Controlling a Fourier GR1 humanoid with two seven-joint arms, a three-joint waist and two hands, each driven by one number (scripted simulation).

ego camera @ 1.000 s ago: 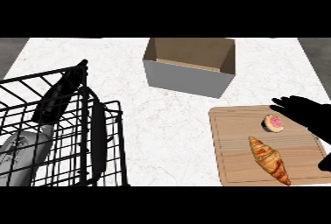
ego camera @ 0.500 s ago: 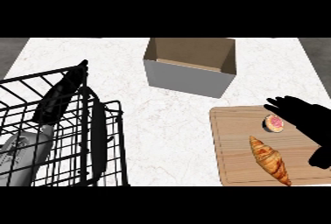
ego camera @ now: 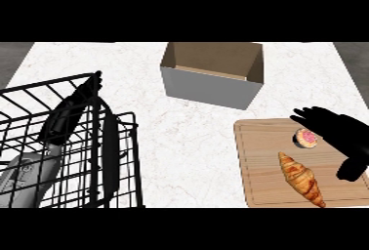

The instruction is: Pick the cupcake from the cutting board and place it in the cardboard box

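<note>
R hand (ego camera: 333, 131) mid-right, fingers spread just beside cupcake (ego camera: 306, 138), no pinch yet. Risk: we close off-centre, it skids twd croissant (ego camera: 302, 179) or squashes.

my worktop (ego camera: 194, 139) looks like smooth white marble, faintly veined. the cutting board (ego camera: 263, 166) is pale matt wood; the box (ego camera: 209, 89) plain matt cardboard; the basket (ego camera: 110, 151) black wire; my right hand (ego camera: 338, 129) matt black.

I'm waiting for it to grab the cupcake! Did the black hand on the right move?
Yes. The right hand has crept a little left across the cutting board, toward the cupcake.
</note>
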